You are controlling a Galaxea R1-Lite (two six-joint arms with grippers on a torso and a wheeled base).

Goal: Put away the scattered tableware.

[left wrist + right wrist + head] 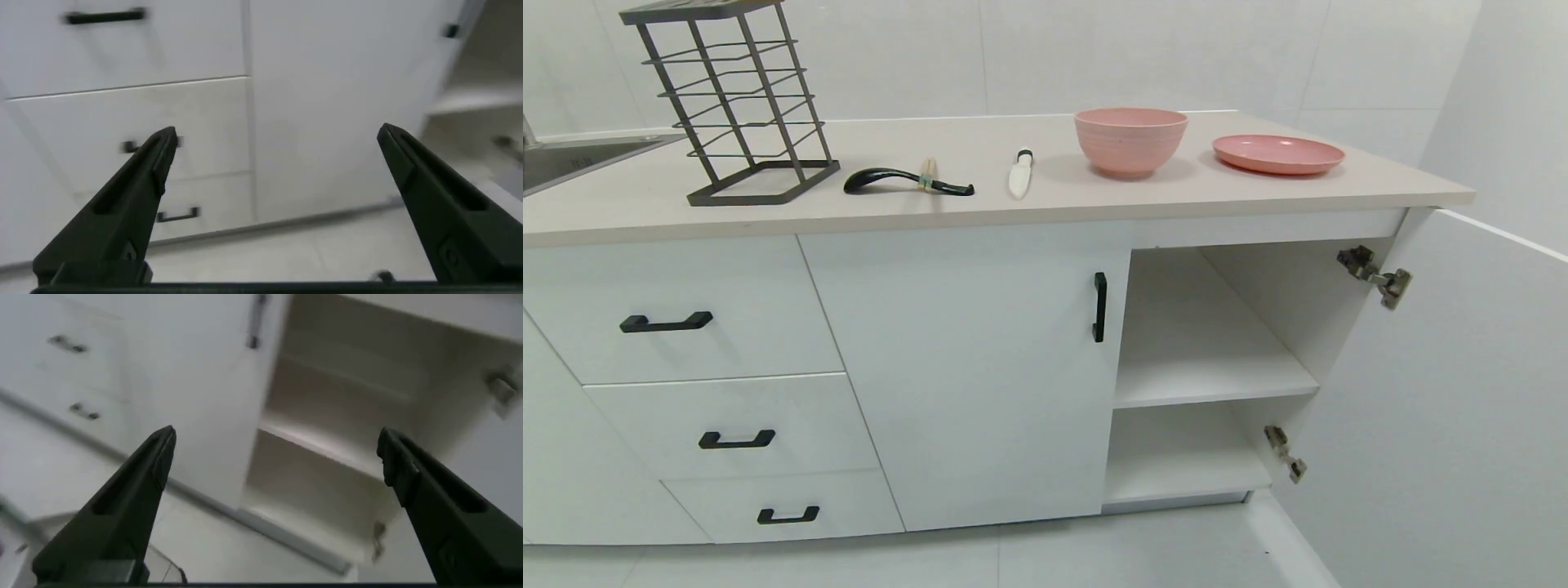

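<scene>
Now, counter [645, 208]: carrying all the tableware in the head view.
pink bowl [1130, 140]: sitting upright on the right half of the counter.
pink plate [1278, 153]: lying flat just right of the pink bowl, not touching it.
white utensil [1020, 173]: lying left of the bowl, apart from it.
black spoon [890, 181]: lying near the counter's front edge; chopsticks [926, 173] are resting across its handle.
wire rack [739, 98]: standing upright left of the spoon, with the sink [572, 159] at the far left.
cupboard [1209, 376]: standing open below the plate, its door [1462, 392] swung out to the right.
drawers [678, 318]: sitting shut on the left.
left hand [276, 135]: in the left wrist view, gaping wide and gripping nothing, facing the drawer fronts [131, 106].
right hand [276, 434]: in the right wrist view, spread wide and carrying nothing, facing the open cupboard's shelves [351, 441].
</scene>
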